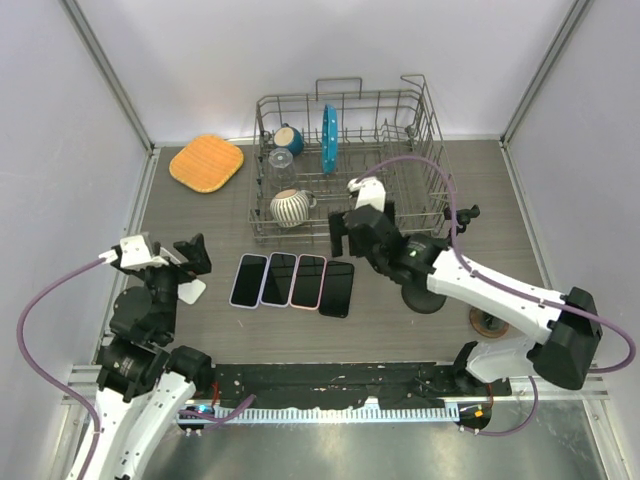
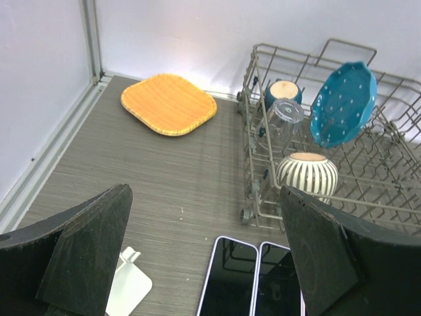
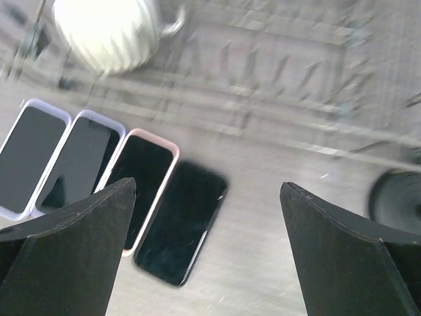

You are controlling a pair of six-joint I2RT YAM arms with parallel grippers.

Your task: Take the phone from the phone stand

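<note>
We saw the black phone (image 1: pixel 337 289) lying flat on the table (image 1: pixel 200 215), at the right end of a row, touching the pink-edged phone (image 1: pixel 308 281) on its left. Two more phones (image 1: pixel 263 280) lay further left. The right claw (image 3: pixel 207 185) hung over the black phone, released, its fingers spread wide and gripping nothing. The left claw (image 2: pixel 204 191) was also released, near the table's left side. The dish rack (image 1: pixel 430 130) stood beyond the row.
</note>
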